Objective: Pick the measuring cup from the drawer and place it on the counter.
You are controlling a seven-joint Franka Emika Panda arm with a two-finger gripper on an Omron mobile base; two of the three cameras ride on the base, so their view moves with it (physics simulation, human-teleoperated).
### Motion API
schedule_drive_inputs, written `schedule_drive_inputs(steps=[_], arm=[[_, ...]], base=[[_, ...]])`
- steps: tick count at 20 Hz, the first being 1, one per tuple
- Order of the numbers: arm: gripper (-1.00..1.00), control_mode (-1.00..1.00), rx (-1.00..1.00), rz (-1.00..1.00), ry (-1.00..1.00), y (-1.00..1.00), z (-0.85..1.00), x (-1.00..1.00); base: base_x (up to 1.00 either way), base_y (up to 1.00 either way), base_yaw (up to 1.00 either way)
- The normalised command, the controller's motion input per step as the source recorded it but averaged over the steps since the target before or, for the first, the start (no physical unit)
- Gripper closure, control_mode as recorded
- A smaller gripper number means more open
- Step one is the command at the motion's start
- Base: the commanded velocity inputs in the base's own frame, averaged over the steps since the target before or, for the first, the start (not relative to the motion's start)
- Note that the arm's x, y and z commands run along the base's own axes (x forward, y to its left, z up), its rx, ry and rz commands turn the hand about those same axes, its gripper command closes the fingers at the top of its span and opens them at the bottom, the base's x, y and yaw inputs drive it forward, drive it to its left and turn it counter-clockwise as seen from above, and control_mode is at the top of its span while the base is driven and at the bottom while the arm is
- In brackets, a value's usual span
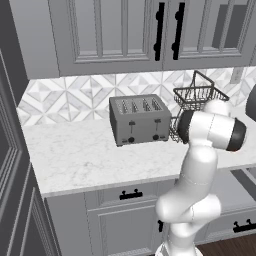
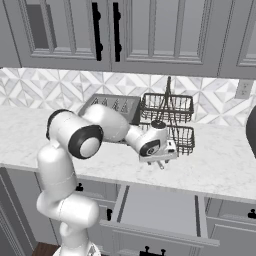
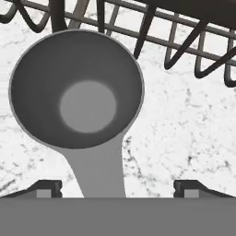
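Observation:
The measuring cup (image 3: 76, 90), dull grey with a round bowl and a straight handle, lies on the white marble counter (image 3: 184, 133) right beside the wire basket's feet. Its handle runs down between my fingertips (image 3: 48, 188), with a clear gap on each side. My gripper (image 3: 117, 186) is open and hangs just above the counter (image 2: 220, 165), in front of the basket, where the right base view shows my gripper (image 2: 161, 161). The drawer (image 2: 160, 207) is pulled out below the counter edge, its pale grey inside bare.
A two-tier dark wire basket (image 2: 167, 117) stands just behind the hand. A grey toaster (image 1: 139, 119) sits to its left against the tiled wall. Upper cabinets (image 1: 115, 30) hang overhead. A dark appliance (image 2: 251, 132) shows at the right edge.

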Motion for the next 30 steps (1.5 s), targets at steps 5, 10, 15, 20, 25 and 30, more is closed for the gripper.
schedule_drive_inputs(steps=[5,10,15,20,25,30], arm=[[-1.00,-1.00,0.00,-0.03,-0.06,0.02,0.93,-0.31],[-1.00,-1.00,-0.06,-0.06,-0.01,0.76,0.78,-0.58],[-1.00,-1.00,-0.01,-0.12,-0.01,0.92,0.72,-0.34],[-1.00,-1.00,0.00,-0.16,-0.02,0.96,0.67,-0.46],[-1.00,-1.00,0.00,-0.18,-0.01,0.71,0.79,-0.60],[-1.00,-1.00,0.00,-0.07,-0.10,0.57,0.54,-0.93]], base=[[0.00,0.00,0.00],[0.00,0.00,0.00],[0.00,0.00,0.00],[0.00,0.00,0.00],[0.00,0.00,0.00],[0.00,0.00,0.00]])
